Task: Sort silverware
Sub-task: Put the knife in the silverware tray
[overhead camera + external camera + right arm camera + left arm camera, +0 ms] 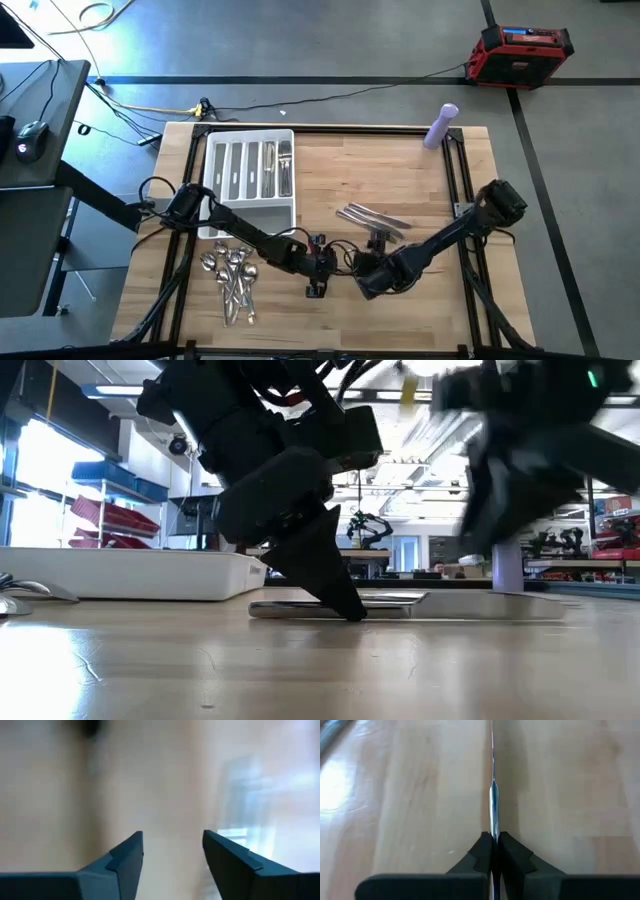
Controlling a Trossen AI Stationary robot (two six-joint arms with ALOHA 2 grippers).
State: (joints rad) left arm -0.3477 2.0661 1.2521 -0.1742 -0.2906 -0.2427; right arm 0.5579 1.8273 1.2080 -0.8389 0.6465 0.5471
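A long thin silver knife [493,795] lies on the wooden table near its front middle, and my left gripper [493,842] is shut on it. In the low view the left gripper [345,600] slants down onto the knife [300,610]. Just to the right, my right gripper [172,850] hangs open above the table with nothing between its fingers; it also shows in the high view [372,285]. More silverware lies loose: a pile of spoons [232,275] at the front left and several long pieces [372,218] at the middle. The white tray [215,190] holds silverware in its slots. My left gripper pinches the knife [493,827] between its two fingertips, which meet on its two flat sides so that it shows edge-on. The fingers slant down from the table's left and lie along the knife. The knife reaches away from the fingers and rests low on the table [290,611].
A purple bottle [441,126] stands at the table's far right. Off the table are a red case [520,55] on the floor behind and a desk with a mouse [32,135] to the left. Bare wood lies at the front right.
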